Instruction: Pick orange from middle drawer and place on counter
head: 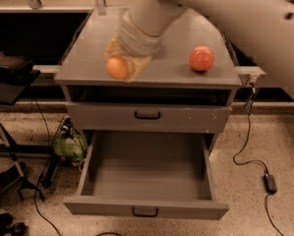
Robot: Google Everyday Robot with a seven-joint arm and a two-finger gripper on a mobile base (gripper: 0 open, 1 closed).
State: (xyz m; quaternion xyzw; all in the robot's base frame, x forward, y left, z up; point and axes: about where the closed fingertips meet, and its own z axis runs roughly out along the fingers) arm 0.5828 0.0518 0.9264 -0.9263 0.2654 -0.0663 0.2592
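The orange [117,68] is small, round and yellow-orange. My gripper [120,67] is shut on it and holds it over the front left part of the counter [171,72], well above the surface. My arm comes in from the top right and hides the back of the counter. The middle drawer [146,178] is pulled wide open below; its grey inside holds nothing I can see. Its black handle [145,212] is at the front.
A larger red-orange fruit [201,58] rests on the counter's right side. The closed grey drawer front [146,116] with a black handle sits above the open one. A black stand [9,77] is at the left and cables [254,156] lie on the floor at the right.
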